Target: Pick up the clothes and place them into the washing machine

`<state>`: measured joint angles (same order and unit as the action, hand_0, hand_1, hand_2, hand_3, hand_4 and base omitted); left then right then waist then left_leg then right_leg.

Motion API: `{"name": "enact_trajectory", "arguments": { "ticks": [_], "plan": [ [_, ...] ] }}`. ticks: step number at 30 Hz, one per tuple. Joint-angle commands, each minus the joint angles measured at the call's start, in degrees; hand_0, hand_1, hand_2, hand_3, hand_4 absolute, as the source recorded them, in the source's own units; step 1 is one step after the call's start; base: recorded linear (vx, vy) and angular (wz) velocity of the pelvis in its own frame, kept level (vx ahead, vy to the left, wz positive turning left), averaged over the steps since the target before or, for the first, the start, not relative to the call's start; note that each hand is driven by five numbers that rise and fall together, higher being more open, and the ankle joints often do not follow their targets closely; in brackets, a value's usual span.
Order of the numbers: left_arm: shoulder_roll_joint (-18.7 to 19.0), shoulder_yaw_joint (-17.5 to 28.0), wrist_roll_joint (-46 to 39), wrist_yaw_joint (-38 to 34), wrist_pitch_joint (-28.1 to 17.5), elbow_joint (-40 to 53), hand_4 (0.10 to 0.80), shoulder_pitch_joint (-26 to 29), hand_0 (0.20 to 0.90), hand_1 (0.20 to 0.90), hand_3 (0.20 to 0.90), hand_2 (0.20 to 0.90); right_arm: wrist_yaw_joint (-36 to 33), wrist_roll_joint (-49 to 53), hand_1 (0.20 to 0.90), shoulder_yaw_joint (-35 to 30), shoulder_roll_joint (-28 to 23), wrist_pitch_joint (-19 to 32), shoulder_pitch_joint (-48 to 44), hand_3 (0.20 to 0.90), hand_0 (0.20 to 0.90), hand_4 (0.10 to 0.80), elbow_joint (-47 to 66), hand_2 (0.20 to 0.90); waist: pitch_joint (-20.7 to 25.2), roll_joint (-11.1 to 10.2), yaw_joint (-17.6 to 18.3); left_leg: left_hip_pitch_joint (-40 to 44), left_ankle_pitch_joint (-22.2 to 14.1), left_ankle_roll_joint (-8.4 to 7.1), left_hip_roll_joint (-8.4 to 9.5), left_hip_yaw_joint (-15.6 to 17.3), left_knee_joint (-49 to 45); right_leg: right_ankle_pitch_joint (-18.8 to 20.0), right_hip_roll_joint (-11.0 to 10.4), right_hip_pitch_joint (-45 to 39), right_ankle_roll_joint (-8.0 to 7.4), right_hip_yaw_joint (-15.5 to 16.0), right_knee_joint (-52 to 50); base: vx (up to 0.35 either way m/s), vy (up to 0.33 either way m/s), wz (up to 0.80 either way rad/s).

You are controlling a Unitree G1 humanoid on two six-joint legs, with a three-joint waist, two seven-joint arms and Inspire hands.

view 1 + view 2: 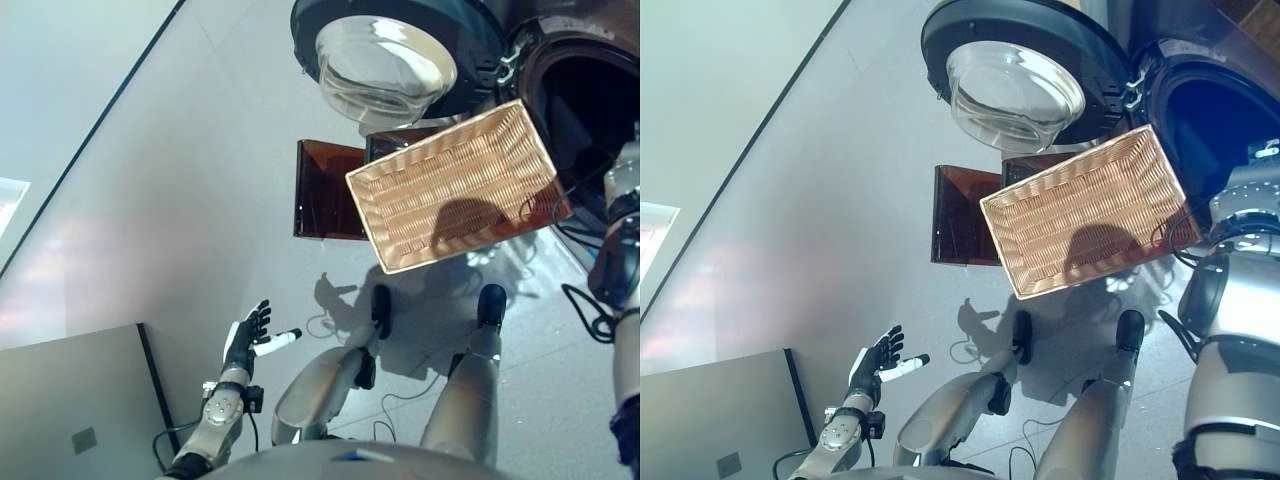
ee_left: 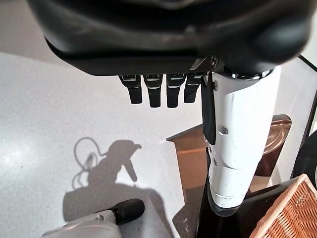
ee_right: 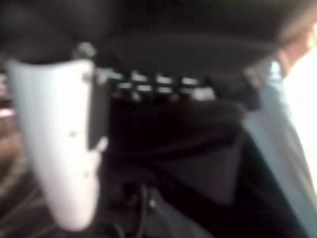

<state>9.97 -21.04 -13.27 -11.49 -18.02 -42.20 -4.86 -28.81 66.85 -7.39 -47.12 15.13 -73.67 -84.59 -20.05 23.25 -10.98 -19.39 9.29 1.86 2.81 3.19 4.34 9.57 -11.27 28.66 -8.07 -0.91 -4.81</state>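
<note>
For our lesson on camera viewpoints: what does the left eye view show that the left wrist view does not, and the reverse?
The left eye view shows the washing machine's open door, its dark drum opening and the whole empty basket. Only the left wrist view shows the left hand from close up, fingers straight and holding nothing. Both show the floor, the brown stand and at least a corner of the basket.

Tan woven basket (image 1: 455,185) beside my dark-rimmed washer door (image 1: 390,60) (clear glass bowl); brown translucent stand (image 1: 325,190) beneath the basket, on pale grey floor (image 1: 180,200).
</note>
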Motion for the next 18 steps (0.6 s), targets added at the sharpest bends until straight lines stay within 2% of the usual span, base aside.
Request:
{"name": "enact_trajectory", "arguments": {
  "ticks": [1, 4, 7, 13, 15, 16, 17, 18],
  "plan": [
    [4.98, 0.84, -1.22, -2.84, -2.21, -2.16, 0.800, 0.11, 0.900, 0.900, 0.900, 0.900, 0.10, -6.07, 0.900, 8.98, -3.88, 7.03, -7.07, 0.900, 0.900, 0.800, 8.78, 0.900, 6.28, -0.63, -1.74, -4.61, 0.48, -4.37, 1.00, -0.35, -1.87, -9.91, 3.85, 2.23, 3.90, -1.38, -9.24, 0.000, 0.000, 0.00],
    [5.11, 1.29, -0.89, -3.24, -2.35, -2.06, 0.800, 0.30, 0.900, 0.900, 0.900, 0.900, -1.58, -14.11, 0.900, 11.67, -2.11, 4.48, -5.35, 0.900, 0.900, 0.800, 8.90, 0.900, 5.74, -1.15, -1.59, -4.75, 0.44, -4.30, 0.87, -0.28, -2.22, -9.60, 3.97, 2.28, 3.94, -1.52, -9.13, -0.013, -0.002, -0.03],
    [4.95, 1.49, -0.46, -3.77, -2.54, -2.11, 0.800, 0.47, 0.900, 0.900, 0.900, 0.900, -2.20, -17.64, 0.900, 12.58, 0.09, 3.75, -3.67, 0.900, 0.900, 0.800, 9.42, 0.900, 5.43, -1.42, -1.41, -4.82, 0.35, -4.20, 0.83, -0.13, -2.32, -9.34, 4.02, 2.31, 3.93, -1.60, -8.93, -0.010, 0.002, -0.09],
    [3.65, 3.09, 0.25, -5.62, -2.87, -3.60, 0.800, 1.36, 0.900, 0.900, 0.900, 0.900, -4.20, -24.38, 0.900, 11.12, 7.98, 5.28, 4.82, 0.900, 0.900, 0.800, 17.85, 0.900, 4.36, -2.40, -0.09, -5.27, 0.00, -4.03, 0.46, 0.65, -2.99, -8.84, 4.49, 2.54, 4.10, -2.25, -8.66, -0.007, 0.002, -0.10],
    [2.93, 3.68, 0.56, -6.22, -2.94, -4.80, 0.800, 1.62, 0.900, 0.900, 0.900, 0.900, -4.25, -26.49, 0.900, 9.67, 11.88, 6.14, 10.47, 0.900, 0.900, 0.800, 22.58, 0.900, 3.92, -2.98, 0.61, -5.29, -0.36, -3.93, 0.24, 0.98, -3.55, -8.81, 4.64, 2.25, 4.20, -2.53, -8.59, 0.007, 0.000, -0.09],
    [3.00, 3.68, 0.59, -6.24, -2.97, -4.85, 0.800, 1.54, 0.900, 0.900, 0.900, 0.900, -4.45, -26.69, 0.900, 9.49, 12.05, 6.09, 10.82, 0.900, 0.900, 0.800, 22.94, 0.900, 3.96, -3.07, 0.62, -5.25, -0.39, -3.93, 0.25, 0.99, -3.60, -8.82, 4.63, 2.18, 4.20, -2.53, -8.58, 0.008, -0.009, -0.05],
    [2.55, 4.18, 1.34, -6.75, -2.79, -5.84, 0.800, 1.80, 0.900, 0.900, 0.900, 0.900, -4.18, -29.21, 0.900, 9.52, 14.88, 6.42, 14.89, 0.900, 0.900, 0.800, 26.57, 0.900, 3.79, -3.51, 1.01, -5.23, -0.61, -3.88, 0.12, 1.20, -3.94, -8.84, 4.77, 1.97, 4.24, -2.69, -8.58, 0.000, 0.000, 0.00],
    [2.59, 4.20, 1.39, -6.77, -2.82, -5.90, 0.800, 1.72, 0.900, 0.900, 0.900, 0.900, -4.40, -29.44, 0.900, 9.39, 15.08, 6.35, 15.23, 0.900, 0.900, 0.800, 26.96, 0.900, 3.84, -3.59, 1.05, -5.21, -0.64, -3.88, 0.12, 1.21, -3.98, -8.85, 4.77, 1.94, 4.24, -2.70, -8.59, 0.000, 0.000, 0.00]
  ]
}}
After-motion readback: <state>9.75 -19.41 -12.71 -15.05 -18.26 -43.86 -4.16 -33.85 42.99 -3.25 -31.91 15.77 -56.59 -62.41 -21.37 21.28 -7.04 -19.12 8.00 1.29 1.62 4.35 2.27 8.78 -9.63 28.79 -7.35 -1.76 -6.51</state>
